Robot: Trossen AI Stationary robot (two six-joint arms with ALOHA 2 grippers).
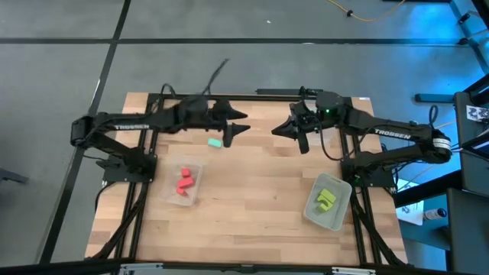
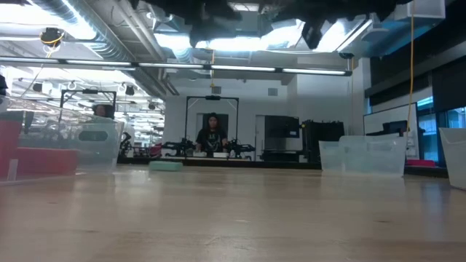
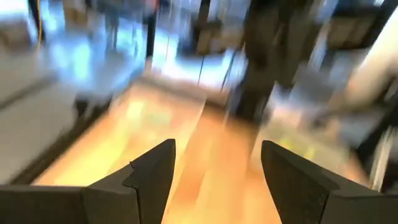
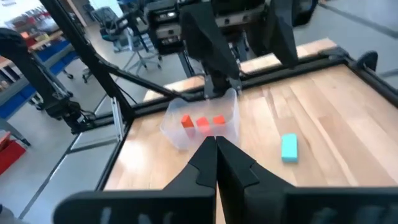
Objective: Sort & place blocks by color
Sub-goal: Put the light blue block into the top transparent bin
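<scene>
My worry is the left gripper (image 1: 238, 127), jaws spread and empty, raised over the middle of the surface (image 1: 252, 198): the lone teal block (image 1: 215, 141) lies just beside it, small and easily nudged or missed if I descend off-centre. The red blocks (image 1: 184, 182) sit in the clear tray (image 1: 190, 197) at left and the yellow-green blocks (image 1: 326, 199) in the right tray (image 1: 331, 218). The right gripper (image 1: 284, 129), pinched closed on nothing, hangs close opposite, so the arms could clash.
</scene>
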